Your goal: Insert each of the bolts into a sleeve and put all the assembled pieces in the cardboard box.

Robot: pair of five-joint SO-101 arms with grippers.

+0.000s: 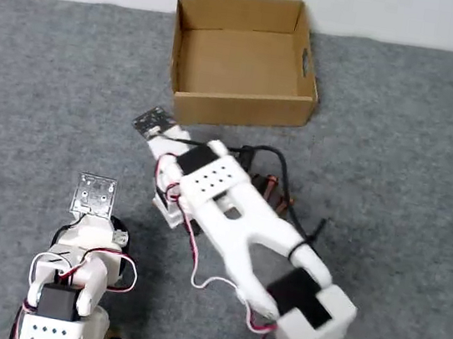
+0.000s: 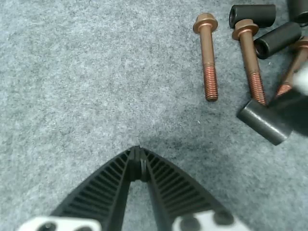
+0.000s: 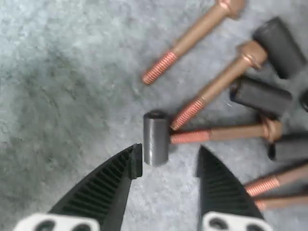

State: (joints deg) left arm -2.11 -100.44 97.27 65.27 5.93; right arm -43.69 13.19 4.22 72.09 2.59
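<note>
- Between the spread fingers of the right pincer (image 3: 169, 156) lies one dark sleeve (image 3: 155, 138). It rests on its side on the grey worktop (image 3: 62, 72), with its open bore end pointing away from the pincer.
- This sleeve is just beside one finger (image 3: 126, 168); whether the two touch cannot be told. The opposite finger stands apart from it, so the right pincer grips nothing.
- The nearest bolt (image 3: 221, 134), copper-coloured, has its threaded tip at the sleeve's side wall. A second bolt (image 3: 219, 86) ends just beside the sleeve's far end. A third bolt (image 3: 192, 41) lies apart from both.
- Other sleeves (image 3: 262, 96), also dark and lying down, sit among the bolt heads.
- The right arm (image 1: 237, 213) stretches diagonally from its base at the near edge, with its wrist lowered over the heap of parts, short of the cardboard box (image 1: 243, 109).
- The left pincer (image 2: 140, 159) is pressed together with nothing between its fingers. It points down at bare worktop near the heap.
- The left arm (image 1: 76, 275) is folded back close to its base, well apart from the cardboard box.
- The cardboard box stands open-topped at the far side of the worktop, with a hand slot in one side wall.
</note>
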